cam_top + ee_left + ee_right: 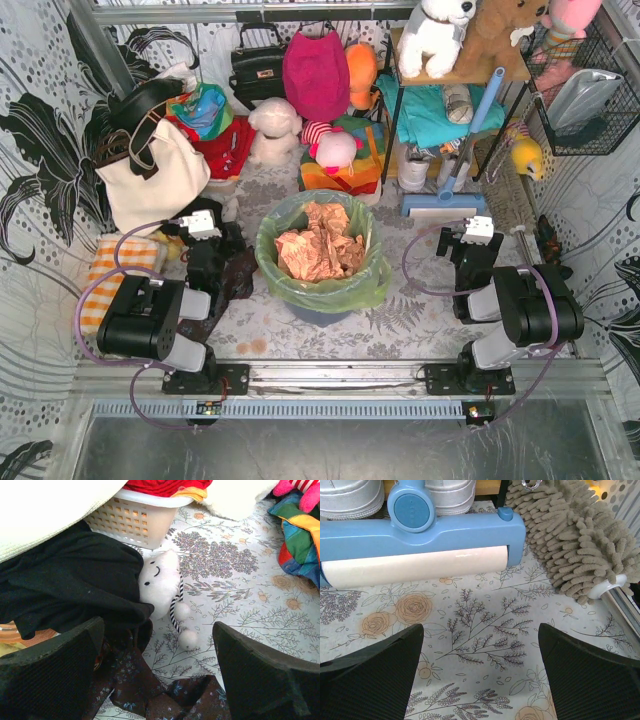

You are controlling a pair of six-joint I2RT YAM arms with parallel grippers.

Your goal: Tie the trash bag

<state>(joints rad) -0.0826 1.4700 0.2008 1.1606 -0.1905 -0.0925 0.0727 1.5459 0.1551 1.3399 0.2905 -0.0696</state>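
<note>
The trash bag (pixel 368 286) stands in the middle of the worktop (pixel 420 310), between my two arms, to the right of my left tool (pixel 157 672) and to the left of my right tool (pixel 480 677). Its green rim is folded out over a round bin (pixel 315 314), the mouth wide open and facing up, with crumpled orange-brown paper (pixel 320 250) inside. The mouth is round, so I see no long axis to line up on.

Both tools have their jaws spread wide and hold nothing. Both point toward the far side of the worktop, so neither wrist view shows the bag. The left looks at a white plush toy (pixel 160 582), the right at a blue roller (pixel 420 535). I judge the left tool slightly nearer the rim. Each tool must swing inward to reach its side of the rim.
</note>
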